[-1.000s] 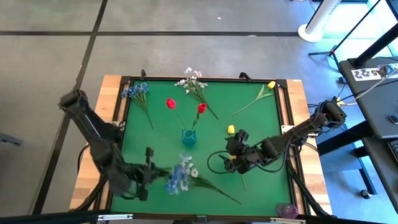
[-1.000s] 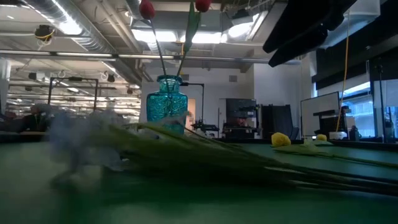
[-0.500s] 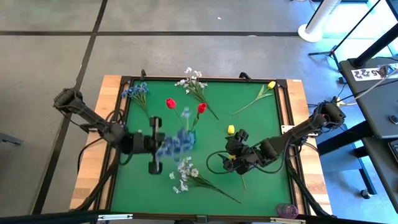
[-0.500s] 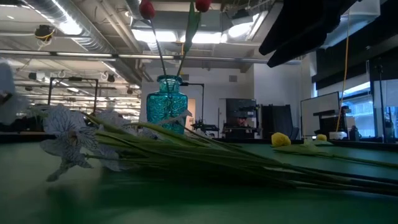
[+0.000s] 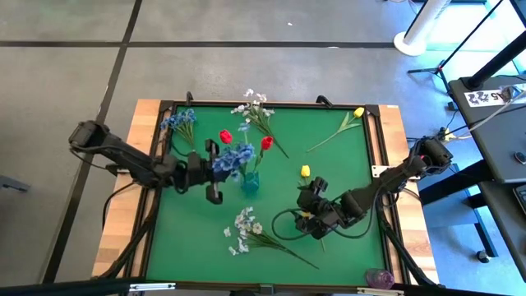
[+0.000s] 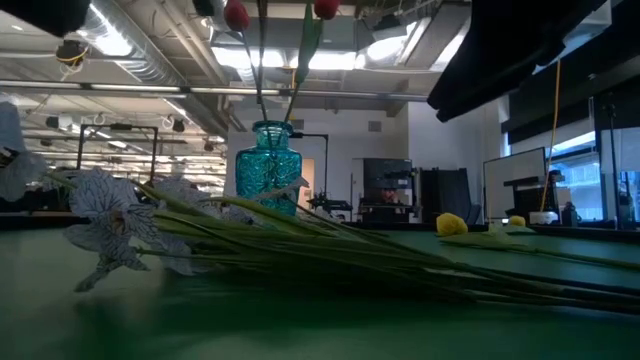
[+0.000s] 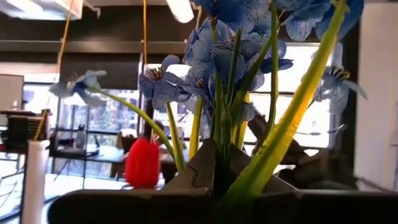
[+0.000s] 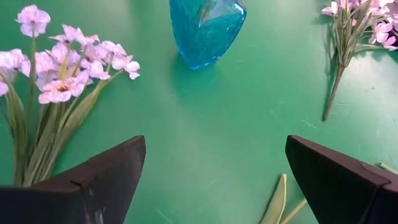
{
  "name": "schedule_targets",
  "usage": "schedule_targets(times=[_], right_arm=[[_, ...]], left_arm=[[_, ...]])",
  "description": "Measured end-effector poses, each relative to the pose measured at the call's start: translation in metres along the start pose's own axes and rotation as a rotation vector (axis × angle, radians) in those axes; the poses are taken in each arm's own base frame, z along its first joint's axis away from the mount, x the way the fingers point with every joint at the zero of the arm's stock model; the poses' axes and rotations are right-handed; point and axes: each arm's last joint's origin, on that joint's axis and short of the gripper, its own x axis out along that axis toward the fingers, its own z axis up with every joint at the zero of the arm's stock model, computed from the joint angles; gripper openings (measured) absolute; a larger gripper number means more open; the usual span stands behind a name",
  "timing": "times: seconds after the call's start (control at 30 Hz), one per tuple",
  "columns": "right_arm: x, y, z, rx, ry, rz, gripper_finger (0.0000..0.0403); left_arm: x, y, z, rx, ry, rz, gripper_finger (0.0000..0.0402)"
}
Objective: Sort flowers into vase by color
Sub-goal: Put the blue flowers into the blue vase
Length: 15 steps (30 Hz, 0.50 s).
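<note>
Left end effector (image 5: 215, 170), clamped on a blue spray (image 5: 235, 156), holds it just beside the vase (image 5: 250, 182) (likely for insertion); right end effector (image 5: 316, 222) hangs apart.

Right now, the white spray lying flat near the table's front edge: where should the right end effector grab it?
The white spray lies flat on the mat, stem trailing toward the right arm's side. Probably grip that bare stem midway, straight down, fingers across it; the open right end effector is close. The left end effector holds the blue spray.
</note>
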Motion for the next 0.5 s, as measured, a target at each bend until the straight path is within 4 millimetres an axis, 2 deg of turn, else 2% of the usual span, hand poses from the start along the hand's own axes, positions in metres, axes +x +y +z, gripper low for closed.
schedule_targets(times=[0.3, 0.5], right_arm=[[0.000, -0.001, 0.000, -0.001, -0.013, -0.016, 0.0388], [0.000, -0.001, 0.000, 0.000, -0.013, -0.016, 0.0388]], left_arm=[[0.009, 0.009, -0.015, 0.053, -0.065, 0.053, 0.0009], [0.013, 0.015, -0.024, 0.097, -0.013, 0.072, 0.0009]])
